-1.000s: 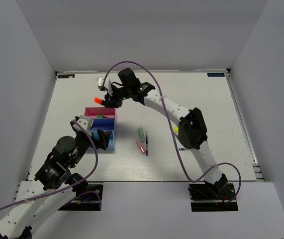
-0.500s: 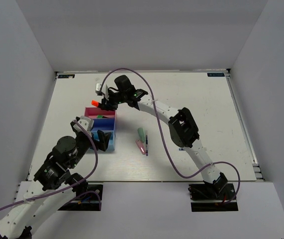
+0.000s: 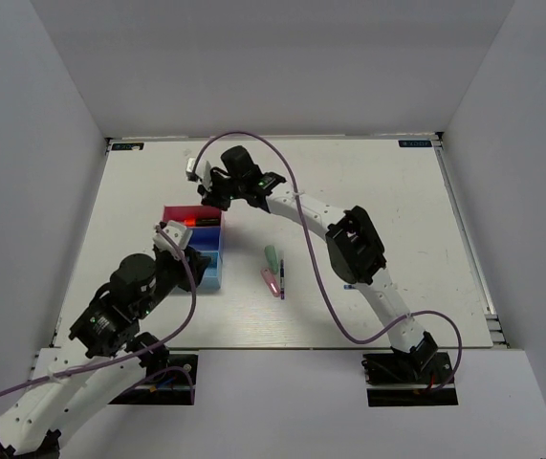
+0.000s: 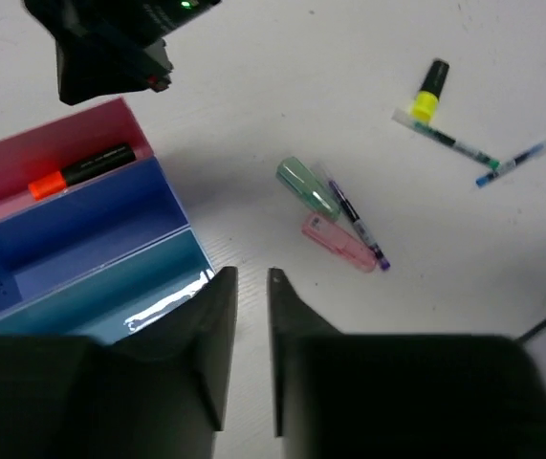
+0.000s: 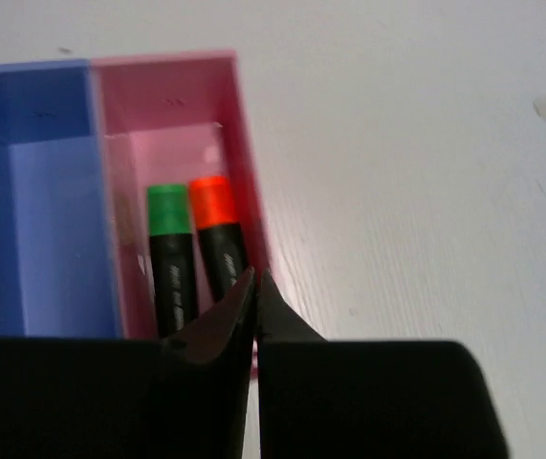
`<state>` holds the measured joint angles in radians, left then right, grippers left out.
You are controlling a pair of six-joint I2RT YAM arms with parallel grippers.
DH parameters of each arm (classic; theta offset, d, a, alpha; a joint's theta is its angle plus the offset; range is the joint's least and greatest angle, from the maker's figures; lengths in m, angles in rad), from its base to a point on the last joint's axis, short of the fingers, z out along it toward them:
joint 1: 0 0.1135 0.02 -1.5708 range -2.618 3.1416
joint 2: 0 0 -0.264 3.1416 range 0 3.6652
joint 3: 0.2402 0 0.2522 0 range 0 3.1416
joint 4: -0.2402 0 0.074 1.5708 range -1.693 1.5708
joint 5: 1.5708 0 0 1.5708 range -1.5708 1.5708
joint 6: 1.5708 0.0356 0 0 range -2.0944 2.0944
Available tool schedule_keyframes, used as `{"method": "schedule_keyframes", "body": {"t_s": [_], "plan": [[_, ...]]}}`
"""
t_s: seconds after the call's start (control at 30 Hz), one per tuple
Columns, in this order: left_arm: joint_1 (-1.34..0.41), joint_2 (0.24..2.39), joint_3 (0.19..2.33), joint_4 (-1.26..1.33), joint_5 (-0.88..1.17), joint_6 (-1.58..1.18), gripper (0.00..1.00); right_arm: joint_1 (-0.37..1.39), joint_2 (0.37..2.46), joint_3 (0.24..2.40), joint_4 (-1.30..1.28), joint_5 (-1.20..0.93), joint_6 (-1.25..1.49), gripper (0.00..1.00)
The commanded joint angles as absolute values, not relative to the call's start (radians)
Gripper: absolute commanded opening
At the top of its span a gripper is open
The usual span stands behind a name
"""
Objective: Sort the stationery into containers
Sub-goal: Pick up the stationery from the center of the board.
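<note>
Pink tray (image 5: pixel 247 163) directly beyond the tips of the right hand (image 5: pixel 254 277), with two black-bodied highlighters lying side by side inside. Orange-cap highlighter (image 5: pixel 217 239) nearest those tips, along the tray's right wall; green-cap highlighter (image 5: pixel 170 249) just left of it; both caps pointing away from the hand. Right hand closed tight, fingers pressed together, gripping nothing, over the tray's right wall. Dark blue tray (image 5: pixel 24 105) to the left of that hand, wall to wall with the pink one.

Left hand (image 4: pixel 252 282) above the white counter (image 3: pixel 378 191), fingers a narrow slit apart, nothing between them. Light blue tray (image 4: pixel 100 296) just ahead and left of its tips, then the dark blue, then the pink farthest out, all three touching in one row. Only the orange-cap highlighter visible in the pink tray from this side.

Ahead and slightly right of the left hand, loose on the counter: mint highlighter (image 4: pixel 308 187), pink highlighter (image 4: pixel 339 242) and a thin pen (image 4: pixel 354 222) running alongside both, bunched close; contact among them hard to tell. Farther out to the right, well apart from the trays: yellow-cap highlighter (image 4: pixel 430 91) with two slim pens (image 4: pixel 445 142) just on its near side, almost end to end
</note>
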<state>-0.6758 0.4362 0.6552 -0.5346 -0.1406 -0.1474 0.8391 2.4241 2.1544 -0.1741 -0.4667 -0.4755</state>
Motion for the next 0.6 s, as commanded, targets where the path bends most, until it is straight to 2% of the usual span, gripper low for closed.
{"method": "schedule_keyframes", "body": {"t_s": [0.0,0.07,0.1,0.2,0.23,0.27,0.3,0.37,0.4,0.43,0.47,0.53,0.57], "plan": [[-0.67,0.517,0.742,-0.566,-0.002,-0.161,0.22,0.83,2.275,2.122,-0.168,-0.147,-0.385,0.0],[-0.67,0.61,0.774,-0.589,0.093,-0.167,0.03,0.824,2.223,2.125,-0.322,-0.028,-0.335,0.0],[-0.67,0.633,0.784,-0.598,0.106,-0.178,0.0,0.798,2.211,2.117,-0.369,0.097,-0.324,0.0],[-0.676,0.756,0.793,-0.598,0.141,-0.231,0.0,0.762,2.125,2.031,-0.588,0.173,-0.23,0.0],[-0.678,0.779,0.793,-0.597,0.14,-0.244,0.07,0.711,2.109,1.972,-0.619,0.207,-0.171,0.05],[-0.683,0.855,0.793,-0.591,0.144,-0.251,0.21,0.686,2.039,1.942,-0.688,0.209,-0.102,0.26],[-0.686,0.88,0.793,-0.591,0.152,-0.253,0.35,0.636,2.01,1.871,-0.746,0.195,-0.033,0.41],[-0.715,0.977,0.792,-0.583,0.161,-0.23,0.57,0.557,1.91,1.754,-0.79,0.1,0.082,0.52],[-0.725,1.015,0.787,-0.562,0.146,-0.232,0.67,0.508,1.86,1.673,-0.805,0.081,0.109,0.52],[-0.747,1.035,0.781,-0.551,0.131,-0.229,0.71,0.461,1.835,1.563,-0.81,0.031,0.132,0.52],[-0.762,1.069,0.772,-0.522,0.126,-0.229,0.81,0.425,1.792,1.537,-0.808,0.019,0.185,0.5],[-0.781,1.121,0.772,-0.471,0.087,-0.235,0.89,0.385,1.746,1.445,-0.818,0.028,0.212,0.5],[-0.787,1.164,0.775,-0.471,0.075,-0.241,0.98,0.379,1.734,1.428,-0.818,0.026,0.241,0.5]]}}
